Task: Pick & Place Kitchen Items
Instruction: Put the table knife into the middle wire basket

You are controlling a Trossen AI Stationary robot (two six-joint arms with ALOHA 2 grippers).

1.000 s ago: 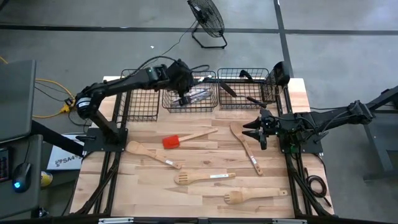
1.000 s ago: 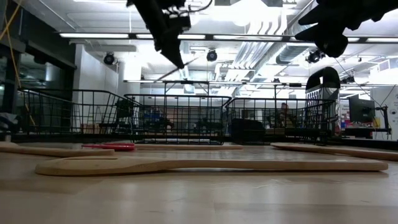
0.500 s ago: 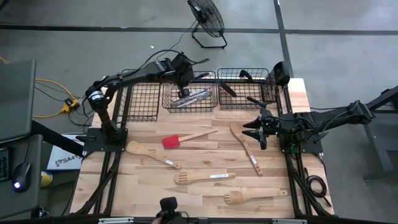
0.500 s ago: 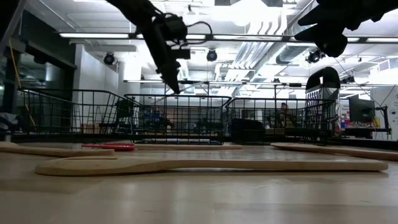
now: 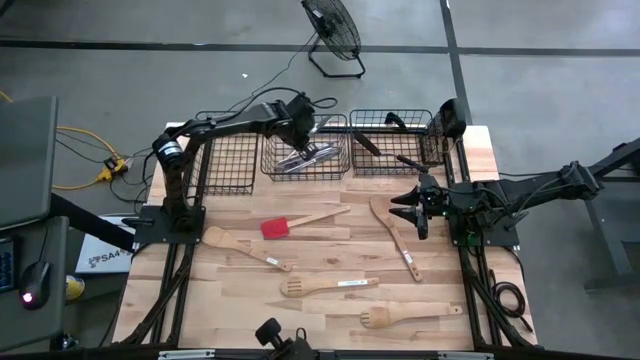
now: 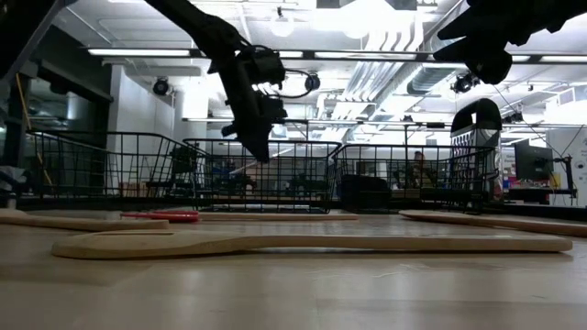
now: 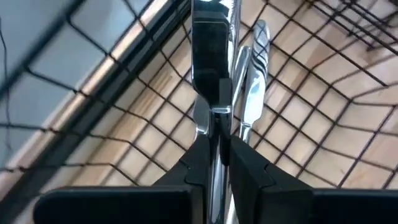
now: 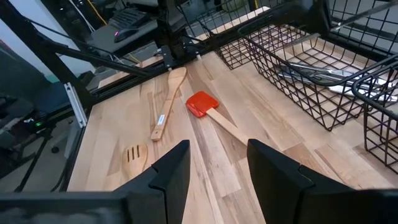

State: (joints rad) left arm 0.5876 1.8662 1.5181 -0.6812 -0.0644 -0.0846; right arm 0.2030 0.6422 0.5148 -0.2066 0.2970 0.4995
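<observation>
My left gripper (image 5: pixel 300 127) hangs over the middle black wire basket (image 5: pixel 272 165), shut on a silver metal utensil (image 7: pixel 210 56). More silver cutlery (image 7: pixel 256 56) lies on that basket's floor. My right gripper (image 5: pixel 412 210) hovers open over the table's right side, nothing between its fingers (image 8: pixel 217 168). On the wooden table lie a red-headed spatula (image 5: pixel 275 227), two wooden spoons (image 5: pixel 245 248) (image 5: pixel 392 235) and two slotted wooden spatulas (image 5: pixel 325 286) (image 5: pixel 410 315). My left gripper pinches the silver utensil near its middle between its two fingers. The fingers slant down from above the basket and cross the utensil, which sticks out to either side of them. Whether its lower end (image 7: pixel 210 18) touches the basket floor, I cannot tell.
Three black wire baskets stand in a row along the far edge: the left one (image 5: pixel 220 160), the middle one, and the right one (image 5: pixel 425 150) holding black-handled tools (image 5: pixel 365 143). A floor fan (image 5: pixel 333 35) stands beyond the table.
My left gripper has come down toward the middle basket, rolling about its own line as it sank. It has stayed shut, and the silver utensil has gone down with it to basket height.
</observation>
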